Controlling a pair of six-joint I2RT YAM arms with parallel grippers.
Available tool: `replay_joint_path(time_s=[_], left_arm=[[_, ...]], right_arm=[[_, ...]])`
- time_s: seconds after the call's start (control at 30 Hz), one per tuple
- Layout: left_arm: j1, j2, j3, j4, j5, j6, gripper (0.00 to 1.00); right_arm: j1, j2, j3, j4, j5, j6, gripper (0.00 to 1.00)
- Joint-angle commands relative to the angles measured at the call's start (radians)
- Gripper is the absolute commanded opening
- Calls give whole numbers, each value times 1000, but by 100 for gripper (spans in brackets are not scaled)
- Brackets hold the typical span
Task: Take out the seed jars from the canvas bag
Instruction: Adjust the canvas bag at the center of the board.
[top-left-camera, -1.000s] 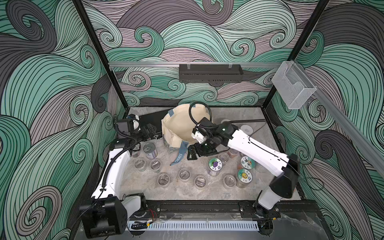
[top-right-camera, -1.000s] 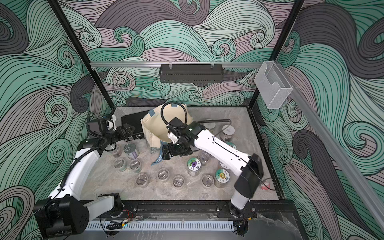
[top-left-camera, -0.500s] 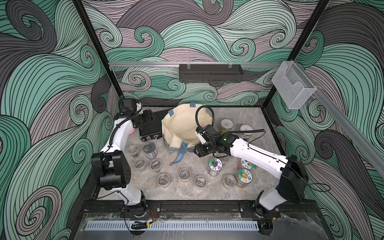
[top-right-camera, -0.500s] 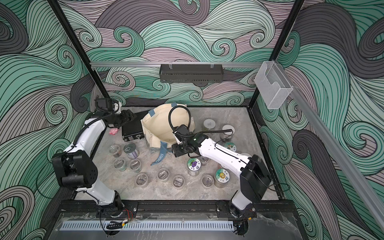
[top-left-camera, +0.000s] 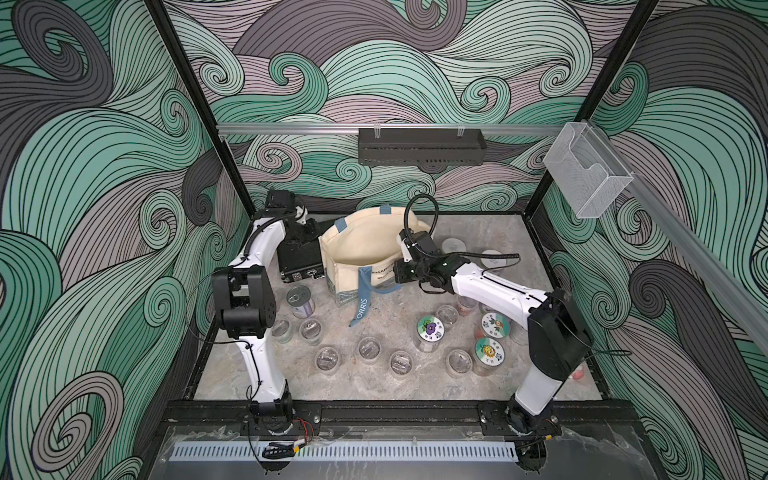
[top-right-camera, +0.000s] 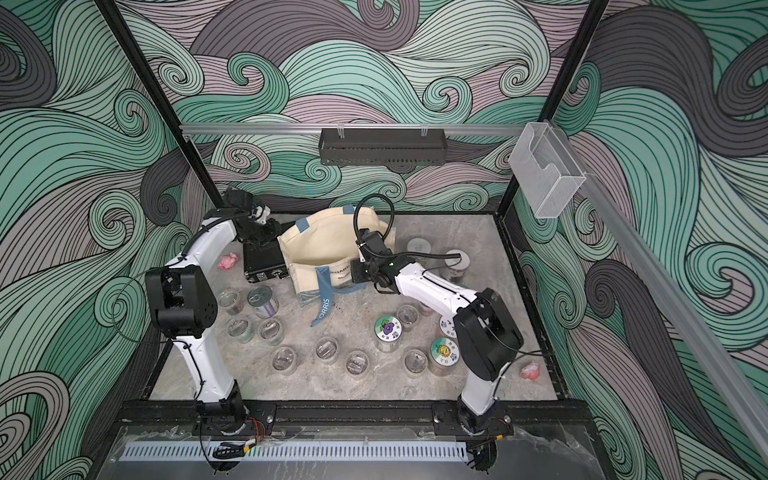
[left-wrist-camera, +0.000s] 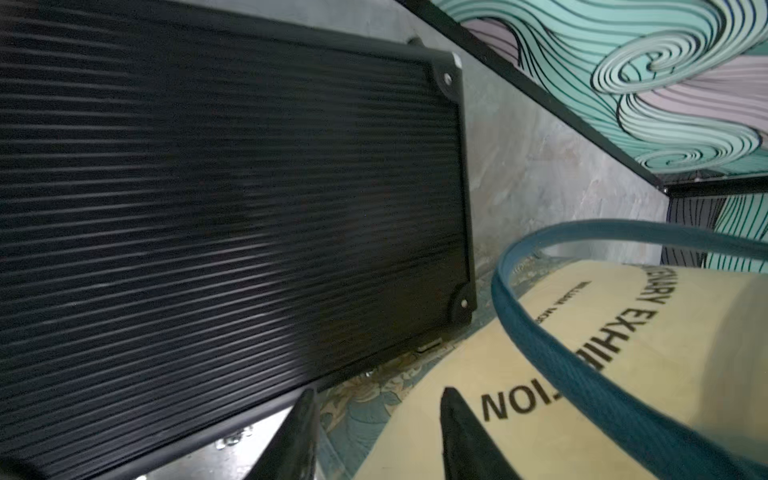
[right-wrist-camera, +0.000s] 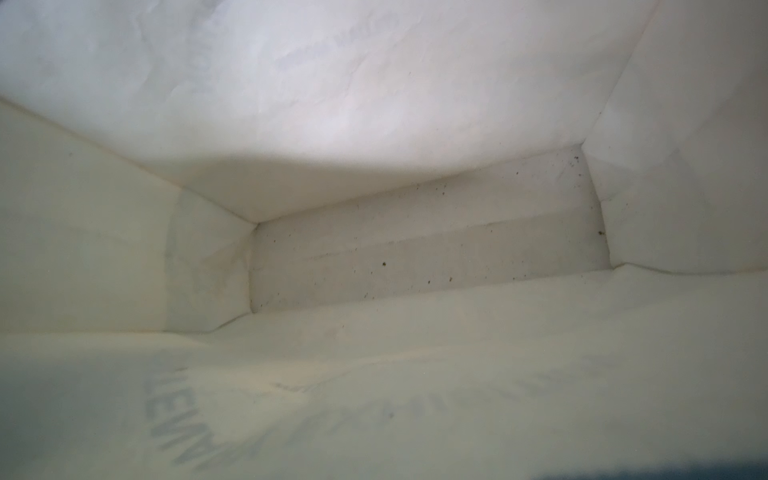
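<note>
Left hand (left-wrist-camera: 378, 399), half-spread, hovers over the black case beside the canvas bag; right hand (top-left-camera: 399, 273), closed, sits at the bag's mouth.

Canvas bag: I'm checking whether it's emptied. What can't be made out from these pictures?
Right pincer: in both top views its tips vanish inside the canvas bag; any hold is hidden.
Bag interior: right wrist view shows a bare bottom; nearer parts fall outside the frame.
Left pincer: left wrist view's edge cuts its fingers.
One stickered seed jar: half covered by the right arm's elbow in a top view.
</note>
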Motion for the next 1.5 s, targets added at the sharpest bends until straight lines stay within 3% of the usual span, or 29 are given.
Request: replay_joint_path(time_s=[0.0,0.3,0.77,1.07,1.3,1.47], left_arm=[[-33,-67,-44,-50,44,25,46],[-103,-229,-219,15,86,-14,45],[-68,-260,-216,12,57,-14,48],[-68,-261,-192,21,110,-29,49],[-30,-385,-228,37,28,-36,54],[-23,-520,-318,95,-77,-39,60]], right_arm=[[-33,76,90,100,-38,30,8],[-90,221,212,137,-146,90,9],[-95,-64,-67,223,-179,186,20],[-117,49,34,234,-255,187,26],[-121,-148,-111,169,-208,143,34],[-131,-374,-264,95,-117,71,56]])
